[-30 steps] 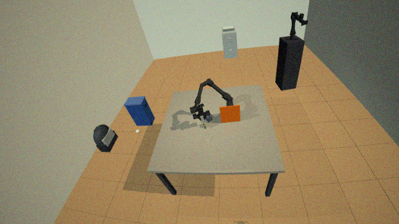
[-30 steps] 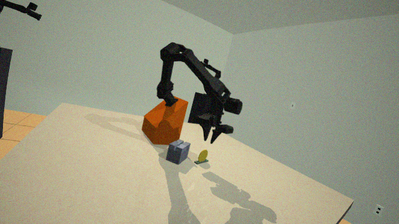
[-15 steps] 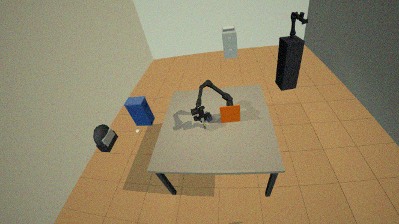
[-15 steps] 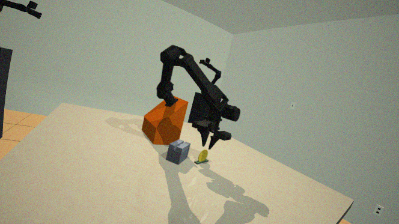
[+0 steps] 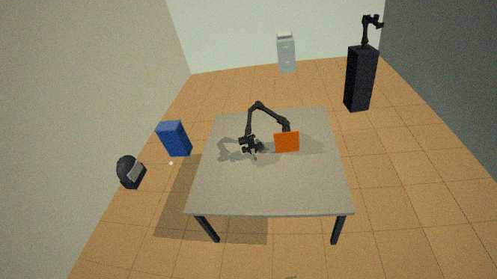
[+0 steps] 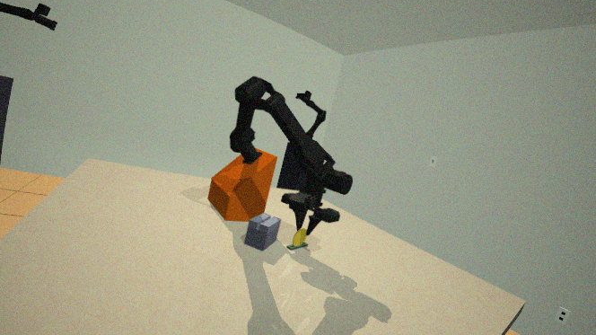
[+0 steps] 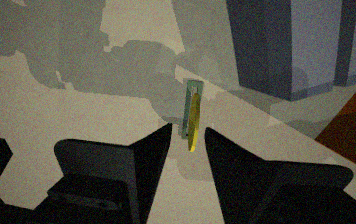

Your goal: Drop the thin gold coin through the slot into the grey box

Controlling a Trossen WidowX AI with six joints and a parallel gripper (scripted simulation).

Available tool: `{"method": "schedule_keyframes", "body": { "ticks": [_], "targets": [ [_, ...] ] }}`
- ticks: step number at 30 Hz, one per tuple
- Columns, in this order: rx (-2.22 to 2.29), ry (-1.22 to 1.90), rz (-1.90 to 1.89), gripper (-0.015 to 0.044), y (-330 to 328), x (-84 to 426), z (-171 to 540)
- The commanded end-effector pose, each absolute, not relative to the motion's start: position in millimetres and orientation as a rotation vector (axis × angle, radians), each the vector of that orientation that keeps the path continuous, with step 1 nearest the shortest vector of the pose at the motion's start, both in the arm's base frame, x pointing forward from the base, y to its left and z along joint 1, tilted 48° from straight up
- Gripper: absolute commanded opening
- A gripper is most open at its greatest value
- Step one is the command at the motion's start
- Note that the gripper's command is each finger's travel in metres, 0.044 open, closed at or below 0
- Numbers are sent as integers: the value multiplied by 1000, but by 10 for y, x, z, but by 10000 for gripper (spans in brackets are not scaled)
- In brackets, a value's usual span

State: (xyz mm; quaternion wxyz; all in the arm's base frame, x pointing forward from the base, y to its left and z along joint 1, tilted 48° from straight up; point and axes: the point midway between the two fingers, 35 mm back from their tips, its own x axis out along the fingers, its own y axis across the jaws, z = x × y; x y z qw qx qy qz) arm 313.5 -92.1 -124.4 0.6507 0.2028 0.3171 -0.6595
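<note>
Grey box top cut off by wrist-view edge; slot hidden.

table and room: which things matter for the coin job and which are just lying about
Part of the job:
- gold coin, on edge
- dark-green holder under it
- grey box with a slotted lid
- gripper, open, its fingers either side of the coin

Just lying about:
- blue box on the floor
- filing cabinet
- black pedestal
- dark helmet-like object
</note>
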Motion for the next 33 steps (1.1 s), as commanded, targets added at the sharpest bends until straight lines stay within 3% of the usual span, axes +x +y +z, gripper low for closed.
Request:
{"method": "schedule_keyframes", "body": {
  "ticks": [1,23,29,33],
  "targets": [
    [450,725,-1500,161,-969,3104,-1291],
    [445,722,-1503,161,-1224,3049,-1507],
    [445,722,-1503,3,-1224,3049,-1507],
    [445,722,-1503,0,-1224,3049,-1507]
  ]
}}
